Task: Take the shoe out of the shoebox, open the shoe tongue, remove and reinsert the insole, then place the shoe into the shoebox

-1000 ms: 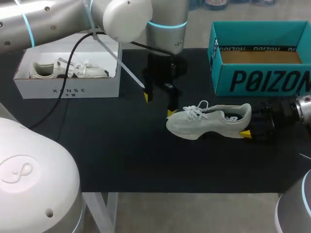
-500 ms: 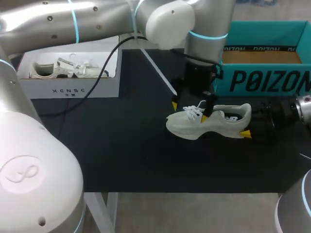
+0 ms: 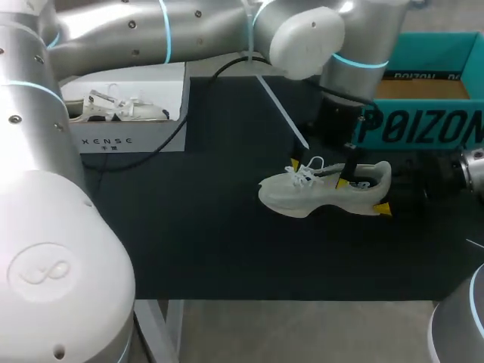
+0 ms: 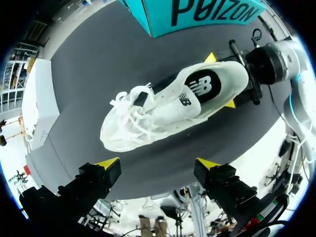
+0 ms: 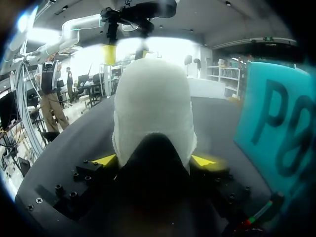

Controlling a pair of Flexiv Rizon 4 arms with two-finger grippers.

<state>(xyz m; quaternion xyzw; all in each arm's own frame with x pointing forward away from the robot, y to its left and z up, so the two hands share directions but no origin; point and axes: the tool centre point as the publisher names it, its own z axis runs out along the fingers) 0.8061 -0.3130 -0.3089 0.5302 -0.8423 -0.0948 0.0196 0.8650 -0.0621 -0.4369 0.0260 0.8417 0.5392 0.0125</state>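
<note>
The white mesh sneaker [image 3: 325, 195] stands on its sole on the black table mat [image 3: 212, 234], just near of the teal cardboard shoebox [image 3: 423, 125] at far right. The right gripper [image 5: 153, 160] is clamped on its heel. The left gripper [image 4: 158, 164] hovers above the laces, fingers spread. A white cardboard box [image 3: 132, 140] sits far left.

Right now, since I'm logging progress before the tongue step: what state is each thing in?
shoe: out of the box, standing on its sole
teal shoebox: open
white box: open, holding another shoe
left gripper: open, over the shoe
right gripper: shut on the shoe's heel
</note>
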